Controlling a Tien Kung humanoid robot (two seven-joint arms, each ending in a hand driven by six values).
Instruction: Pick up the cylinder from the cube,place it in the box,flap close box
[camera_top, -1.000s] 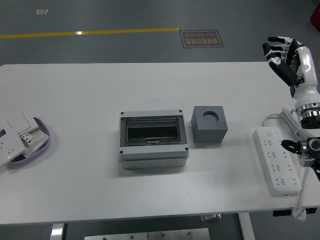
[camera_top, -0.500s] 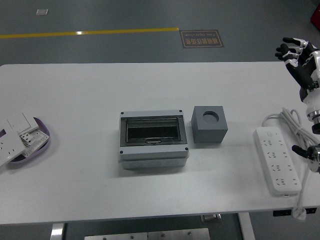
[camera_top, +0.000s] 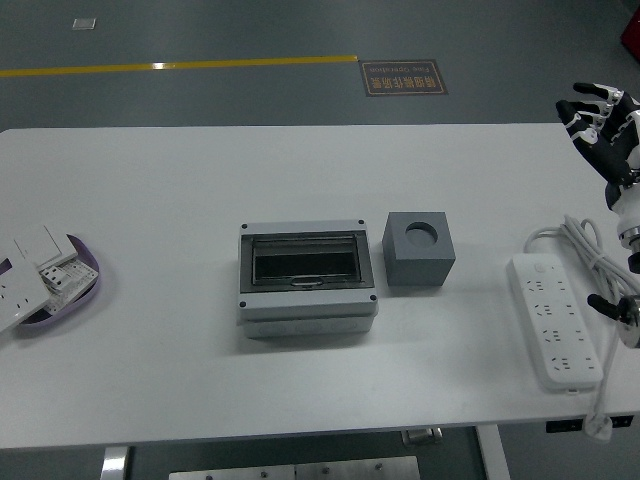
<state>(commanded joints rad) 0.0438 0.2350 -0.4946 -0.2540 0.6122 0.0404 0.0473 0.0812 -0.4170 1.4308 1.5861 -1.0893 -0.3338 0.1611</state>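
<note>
A grey cube with a round empty hole in its top stands at the table's middle right. To its left stands a grey box with a dark see-through flap that lies shut. No cylinder is in view. My right hand is at the far right edge, raised over the table's far right corner, fingers spread and holding nothing. It is well away from the cube and the box. My left arm is out of view.
A white power strip with its coiled cable lies at the right, below my right arm. A purple dish with white wall sockets sits at the left edge. The white table carries all of these.
My right hand has drawn back to the right, from over the table's right side toward the picture's right edge. The cube and box have not moved.
</note>
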